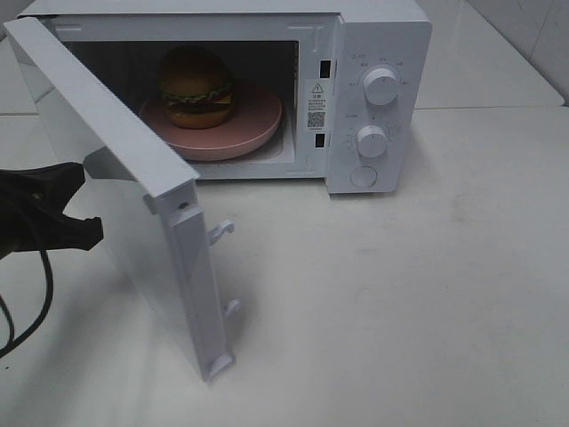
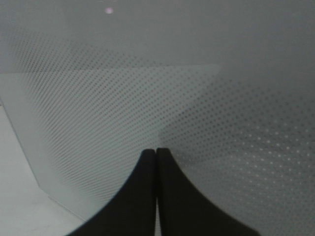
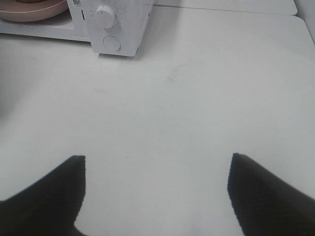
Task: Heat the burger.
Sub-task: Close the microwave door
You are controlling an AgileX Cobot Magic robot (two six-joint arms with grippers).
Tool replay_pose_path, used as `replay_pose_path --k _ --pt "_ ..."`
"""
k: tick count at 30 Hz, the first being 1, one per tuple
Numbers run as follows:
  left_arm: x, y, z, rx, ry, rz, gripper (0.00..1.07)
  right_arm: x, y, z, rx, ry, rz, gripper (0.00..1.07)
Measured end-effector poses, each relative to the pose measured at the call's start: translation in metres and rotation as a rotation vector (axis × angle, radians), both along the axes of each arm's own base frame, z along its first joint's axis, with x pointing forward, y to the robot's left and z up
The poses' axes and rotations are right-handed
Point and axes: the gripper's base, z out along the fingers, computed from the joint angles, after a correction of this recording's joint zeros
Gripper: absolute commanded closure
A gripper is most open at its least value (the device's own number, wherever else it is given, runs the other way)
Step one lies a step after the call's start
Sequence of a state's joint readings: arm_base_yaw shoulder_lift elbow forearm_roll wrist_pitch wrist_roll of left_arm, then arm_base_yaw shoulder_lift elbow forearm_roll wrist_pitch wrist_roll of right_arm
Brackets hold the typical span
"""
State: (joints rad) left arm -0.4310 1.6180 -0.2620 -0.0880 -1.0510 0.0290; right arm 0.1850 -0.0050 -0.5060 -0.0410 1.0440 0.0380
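The burger (image 1: 196, 86), with a domed orange bun and a green layer, sits on a pink plate (image 1: 253, 124) inside the white microwave (image 1: 378, 36). The microwave door (image 1: 133, 191) stands open, swung out toward the front left. My left gripper (image 1: 78, 178) is at the left edge, on the outer side of the door. In the left wrist view the left gripper (image 2: 156, 152) is shut with nothing in it, its tips close against the door's dotted glass (image 2: 147, 88). My right gripper (image 3: 157, 167) hangs open over bare table, well away from the microwave (image 3: 120, 24).
Two round knobs (image 1: 380, 85) (image 1: 372, 140) and a round button (image 1: 363, 176) sit on the microwave's right panel. A black cable (image 1: 40, 294) trails from the left arm. The white table (image 1: 400, 302) stretches to the front and right.
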Motion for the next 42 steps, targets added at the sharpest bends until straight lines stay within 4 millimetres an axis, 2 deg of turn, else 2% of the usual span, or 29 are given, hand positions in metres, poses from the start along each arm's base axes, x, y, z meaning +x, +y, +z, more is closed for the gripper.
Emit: replay_pose_path --k 6,7,10,12,13,14,15,17,20,30,42 --pt "0.014 -0.023 0.000 0.005 -0.023 0.013 1.07 0.000 0.000 0.000 0.000 0.000 0.000 0.31" --pt "0.019 -0.032 0.001 0.007 -0.034 0.013 1.07 0.000 0.000 0.000 0.000 0.000 0.000 0.31" --pt "0.022 -0.037 0.002 0.008 -0.043 0.016 1.07 0.000 0.000 0.000 0.000 0.000 0.000 0.31" --pt "0.034 -0.055 0.005 0.021 -0.064 0.031 1.07 0.000 0.000 0.000 0.000 0.000 0.000 0.31" --pt "0.034 -0.055 0.005 0.021 -0.064 0.031 1.07 0.000 0.000 0.000 0.000 0.000 0.000 0.31" --pt "0.039 -0.065 0.007 0.035 -0.068 0.036 1.07 0.000 0.000 0.000 0.000 0.000 0.000 0.31" --pt "0.039 -0.065 0.007 0.035 -0.068 0.036 1.07 0.000 0.000 0.000 0.000 0.000 0.000 0.31" --pt "0.050 -0.080 0.009 0.051 -0.069 0.052 1.07 0.000 0.000 0.000 0.000 0.000 0.000 0.31" --pt "0.060 -0.092 0.011 0.060 -0.073 0.085 1.07 0.000 0.000 0.000 0.000 0.000 0.000 0.31" --pt "0.095 -0.120 0.015 0.058 -0.044 0.151 1.07 0.000 0.000 0.000 0.000 0.000 0.000 0.31" --pt "0.115 -0.155 0.010 0.124 0.034 0.092 1.07 0.000 0.000 0.000 0.000 0.000 0.000 0.31"
